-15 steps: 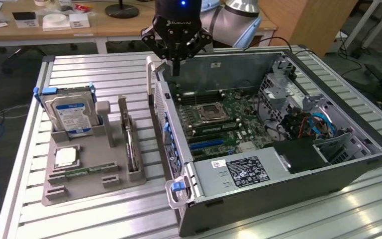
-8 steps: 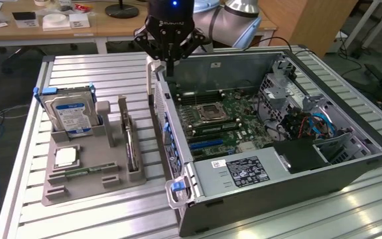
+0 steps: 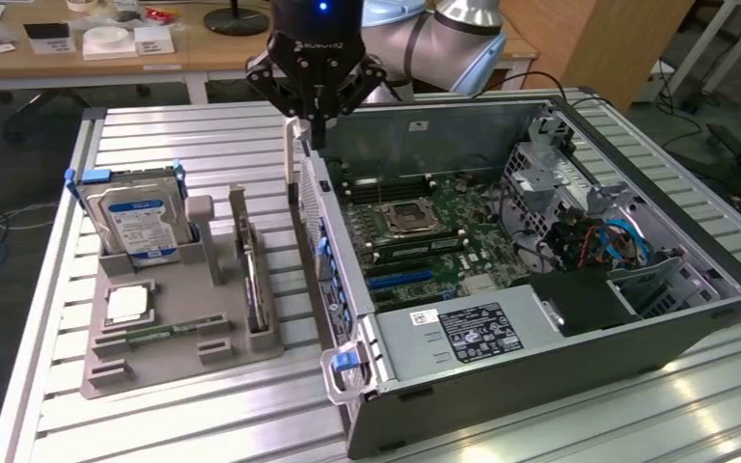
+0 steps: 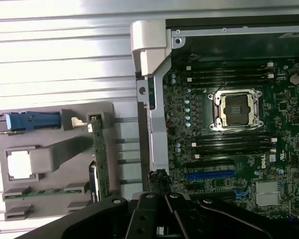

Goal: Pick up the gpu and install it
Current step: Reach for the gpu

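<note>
Exterior view first: I have the gripper (image 3: 317,127) hanging over the open computer case (image 3: 577,367), above its wall on the exterior view's left, fingers pressed together and empty. The gpu (image 3: 255,285) stands on edge in a slot of the grey holder (image 3: 171,362), just beside that wall (the hard drive (image 3: 132,217) stands upright further along the same holder). Wrist view now: the gripper (image 4: 158,181) sits closed over the case's edge, the gpu (image 4: 98,159) is in its slot, apart from the fingers, and the motherboard (image 4: 229,144) lies exposed inside the case
</note>
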You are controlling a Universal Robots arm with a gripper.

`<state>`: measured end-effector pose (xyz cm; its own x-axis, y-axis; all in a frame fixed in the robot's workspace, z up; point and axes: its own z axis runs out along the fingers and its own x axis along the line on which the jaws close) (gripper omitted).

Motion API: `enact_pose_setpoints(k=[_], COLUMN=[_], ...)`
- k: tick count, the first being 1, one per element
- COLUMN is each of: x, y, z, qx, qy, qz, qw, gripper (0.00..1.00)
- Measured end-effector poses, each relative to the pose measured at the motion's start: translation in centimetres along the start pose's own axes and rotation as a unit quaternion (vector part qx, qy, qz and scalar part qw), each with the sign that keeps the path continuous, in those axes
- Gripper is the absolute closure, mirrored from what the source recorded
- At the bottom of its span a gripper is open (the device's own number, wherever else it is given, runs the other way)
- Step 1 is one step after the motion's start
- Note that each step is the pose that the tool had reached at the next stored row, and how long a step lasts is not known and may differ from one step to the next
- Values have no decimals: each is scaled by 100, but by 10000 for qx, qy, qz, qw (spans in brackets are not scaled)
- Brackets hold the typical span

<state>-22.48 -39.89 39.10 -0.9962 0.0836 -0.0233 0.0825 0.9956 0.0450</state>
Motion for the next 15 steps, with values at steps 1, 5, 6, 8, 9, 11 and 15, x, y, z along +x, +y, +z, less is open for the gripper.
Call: enact_pose_setpoints(k=[1,5,6,8,9,11,15], x=[14,72,86,113,126,153,215], y=[-1,-6,-7,-10,-10,-13,-18], z=[0,0,0,0,-1,0,-2], qx=[0,0,0,0,0,0,1], qy=[0,0,0,0,0,-1,0], qz=[1,5,6,7,8,10,15], qw=[10000,10000,10000,10000,10000,10000,10000], gripper=[89,89,89,89,89,89,89])
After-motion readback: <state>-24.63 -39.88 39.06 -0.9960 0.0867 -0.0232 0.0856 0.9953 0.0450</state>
